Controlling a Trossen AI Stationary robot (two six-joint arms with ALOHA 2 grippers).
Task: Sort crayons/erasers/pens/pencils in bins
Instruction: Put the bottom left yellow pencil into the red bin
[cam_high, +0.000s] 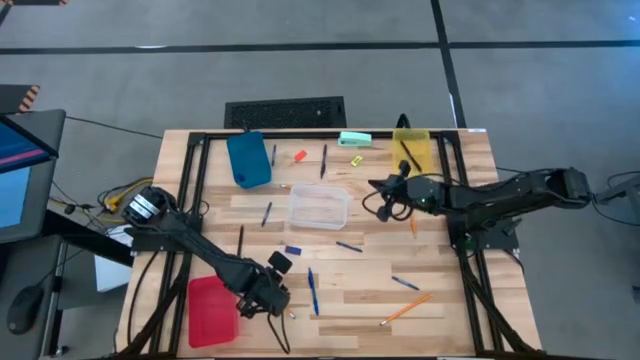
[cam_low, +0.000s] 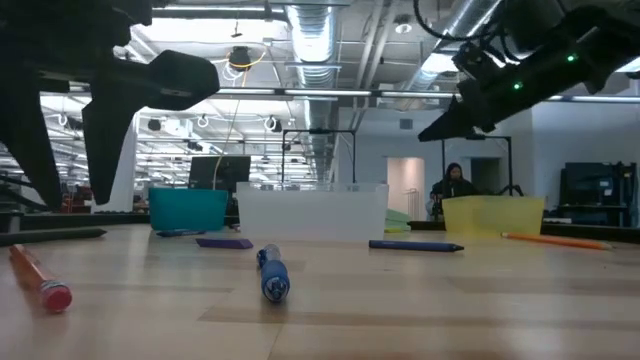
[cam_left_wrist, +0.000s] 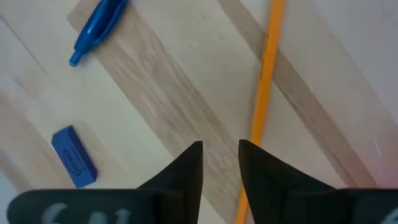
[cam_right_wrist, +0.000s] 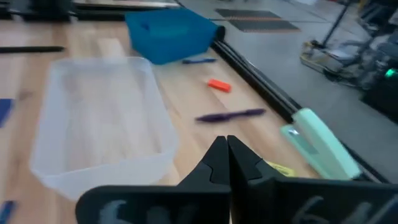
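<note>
Tabletop (cam_high: 470, 300) cluttered; left tool (cam_left_wrist: 221, 163) slightly open, empty, hovering; pencil (cam_left_wrist: 264, 81) just at 1 o'clock, parallel with fingers. Right tool (cam_right_wrist: 227, 163) closed, empty.

Overhead cam down; low cam level; wrist cams close on table (cam_high: 340, 300)

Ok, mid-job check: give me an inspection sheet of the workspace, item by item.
Surface: wooden table, black frame rails.
Bins: blue bin, clear bin, yellow bin, red bin.
Loose items: orange pencil, blue pen, blue eraser, orange-red eraser.
Clutter: mint-green object at the far edge.
Pincers: left pincer slightly open over the table by the red bin; right pincer shut, empty, beside the clear bin.
Cables: yellow bundle off the table's left.
Surroundings: black floor mat behind the table; a person far back.
</note>
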